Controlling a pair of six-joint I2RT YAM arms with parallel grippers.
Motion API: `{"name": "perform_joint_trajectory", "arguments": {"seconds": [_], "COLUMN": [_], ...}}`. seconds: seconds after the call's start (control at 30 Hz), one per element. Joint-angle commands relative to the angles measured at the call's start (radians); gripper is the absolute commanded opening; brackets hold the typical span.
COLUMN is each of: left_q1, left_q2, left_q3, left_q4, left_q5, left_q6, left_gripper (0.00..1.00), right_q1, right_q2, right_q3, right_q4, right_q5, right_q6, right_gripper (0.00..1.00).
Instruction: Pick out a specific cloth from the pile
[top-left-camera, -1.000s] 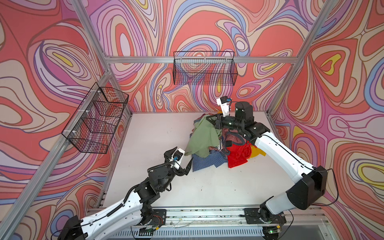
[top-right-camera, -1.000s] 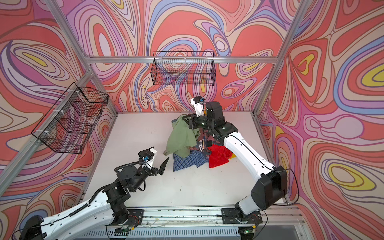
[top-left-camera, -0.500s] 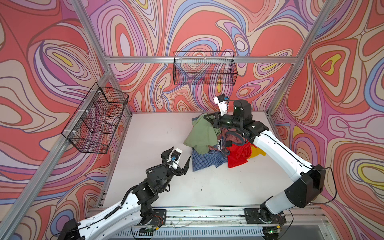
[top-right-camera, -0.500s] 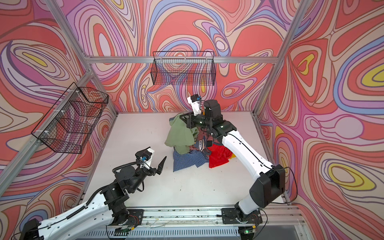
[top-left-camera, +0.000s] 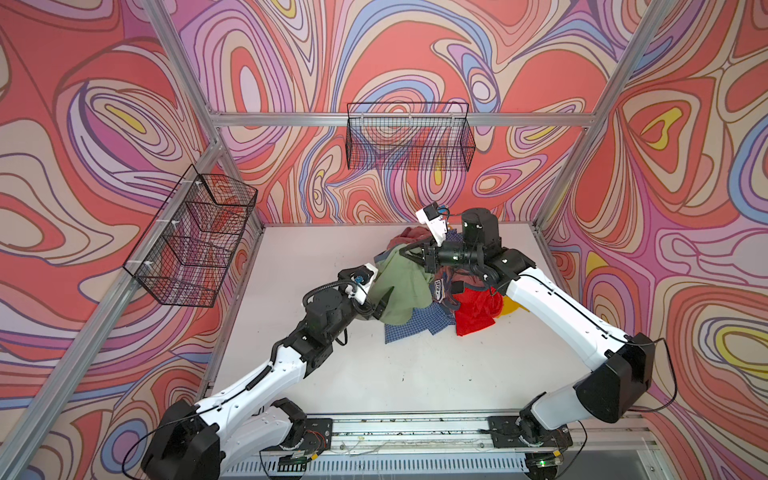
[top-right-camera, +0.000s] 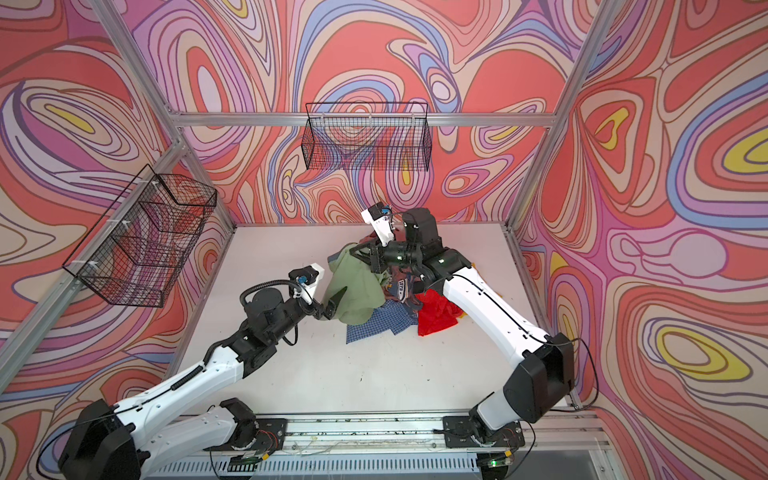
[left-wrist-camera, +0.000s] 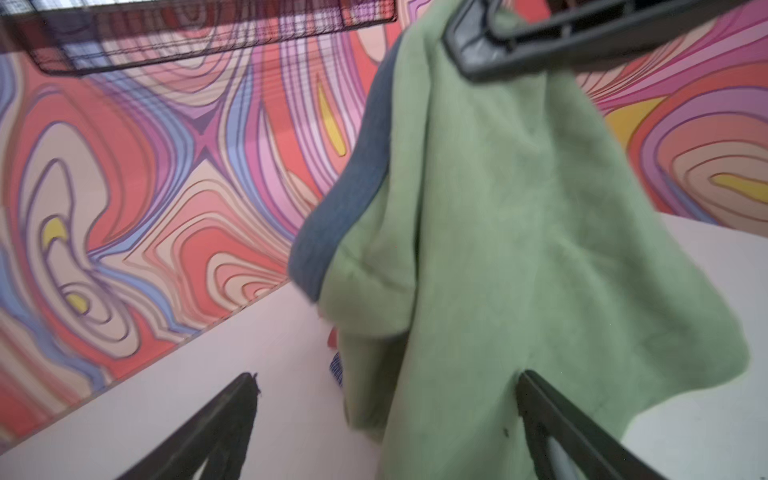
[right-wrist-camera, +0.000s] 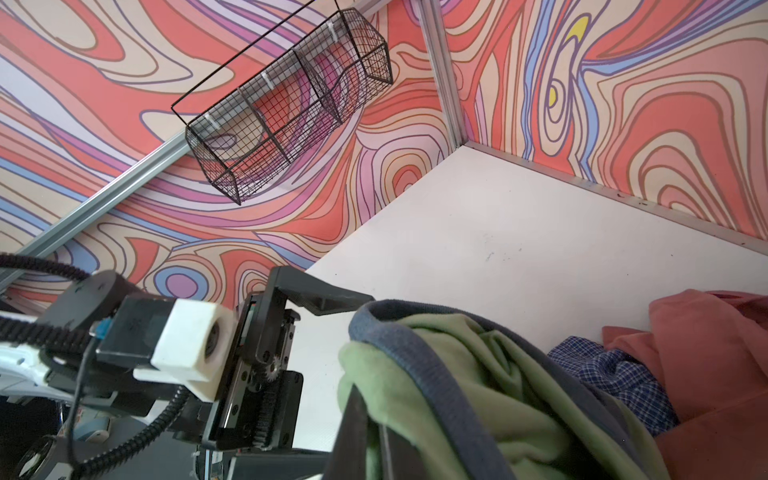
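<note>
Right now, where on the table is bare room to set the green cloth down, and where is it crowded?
Bare: the wide front strip of table between both arms and the rail; also the back-left stretch between the left wall and the pile. Crowded: back centre-right, where the cloth hangs over the pile.

LIGHTING AND IMAGE QUALITY

We are observing bright, even, diffuse illumination in both top views. Light is arriving from overhead, so the white table (top-left-camera: 415, 374) is carrying only faint, soft-edged shadows beneath the left arm (top-left-camera: 266, 374). Detail is reading sharp across the scene. Wide-angle distortion is showing: the frame posts (top-left-camera: 180, 62) are leaning outward toward the edges. In the left wrist view, we are registering motion blur over the wall pattern (left-wrist-camera: 166, 187) and the cloth (left-wrist-camera: 519, 249); the fingers (left-wrist-camera: 216, 428) of the left gripper (left-wrist-camera: 386, 374) are appearing dark and smeared. In the right wrist view, the wire basket (right-wrist-camera: 291, 120) is rendering crisp, while the cloth folds closest to the lens are softening.
</note>
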Motion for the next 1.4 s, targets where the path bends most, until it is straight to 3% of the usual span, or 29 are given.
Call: {"name": "perform_joint_trajectory", "arguments": {"seconds": [0.0,0.2,0.3,0.53,0.7,0.8,0.9,1.03,1.13,1.23,1.37], "left_q1": [0.007,0.009,0.009,0.009,0.010,0.015,0.015,0.015,0.015,0.015,0.016], "left_q2": [0.066,0.185,0.241,0.311,0.309,0.286,0.255,0.170,0.088,0.010,-0.092], "left_q3": [0.106,0.152,0.178,0.166,0.148,0.124,0.133,0.142,0.146,0.159,0.158], "left_q4": [-0.075,-0.003,0.023,0.172,0.229,0.283,0.243,0.154,0.077,-0.013,-0.103], "left_q5": [0.255,0.298,0.329,0.305,0.264,0.227,0.181,0.060,-0.011,-0.086,-0.218], "left_q6": [0.015,0.021,-0.005,-0.088,-0.113,-0.134,-0.133,-0.129,-0.120,-0.126,-0.137], "left_gripper": [1.00,1.00,0.95,0.47,0.02,0.00,0.00,0.00,0.00,0.00,0.00], "right_q1": [0.002,0.002,0.002,0.002,0.001,0.001,0.000,0.001,0.001,0.001,0.001], "right_q2": [-0.028,-0.045,-0.056,-0.044,-0.042,-0.035,-0.029,-0.055,-0.099,-0.135,-0.156], "right_q3": [0.000,-0.015,-0.027,-0.035,-0.042,-0.034,-0.021,-0.035,-0.079,-0.120,-0.148], "right_q4": [0.021,0.039,0.054,0.040,0.043,0.010,-0.029,-0.052,-0.031,-0.011,-0.018], "right_q5": [-0.073,-0.114,-0.113,-0.060,-0.013,0.037,0.115,0.358,0.528,0.601,0.682], "right_q6": [-0.033,-0.033,-0.024,-0.008,0.000,-0.008,-0.014,-0.034,-0.035,-0.040,-0.038], "right_gripper": [0.00,0.00,0.00,0.00,0.00,0.00,0.12,0.60,0.85,0.94,0.98]}}
